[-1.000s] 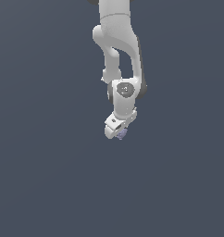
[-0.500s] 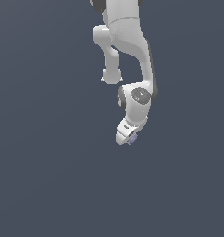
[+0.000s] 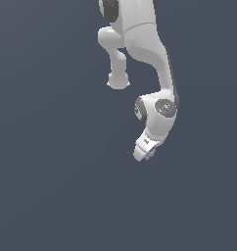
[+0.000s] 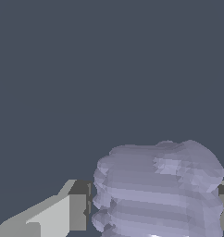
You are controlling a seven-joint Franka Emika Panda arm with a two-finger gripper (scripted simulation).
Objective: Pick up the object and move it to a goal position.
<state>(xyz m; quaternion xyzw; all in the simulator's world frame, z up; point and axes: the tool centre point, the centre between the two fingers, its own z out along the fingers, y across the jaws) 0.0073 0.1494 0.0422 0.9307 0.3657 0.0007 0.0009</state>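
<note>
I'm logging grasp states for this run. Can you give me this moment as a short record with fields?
arm: white Panda arm, bent downward
gripper: white gripper, jaws closed on the object
object: small pale lavender-blue lumpy blob, held between the jaws, seen close in the wrist view
surroundings: plain dark grey-blue background; no goal marker visible

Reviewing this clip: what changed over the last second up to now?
The arm swung toward the exterior view's right and slightly down, carrying the pincer with it. The lavender blob travelled along between the fingers; nothing was taken or released. The grasp and the plain dark background stayed as they were.
</note>
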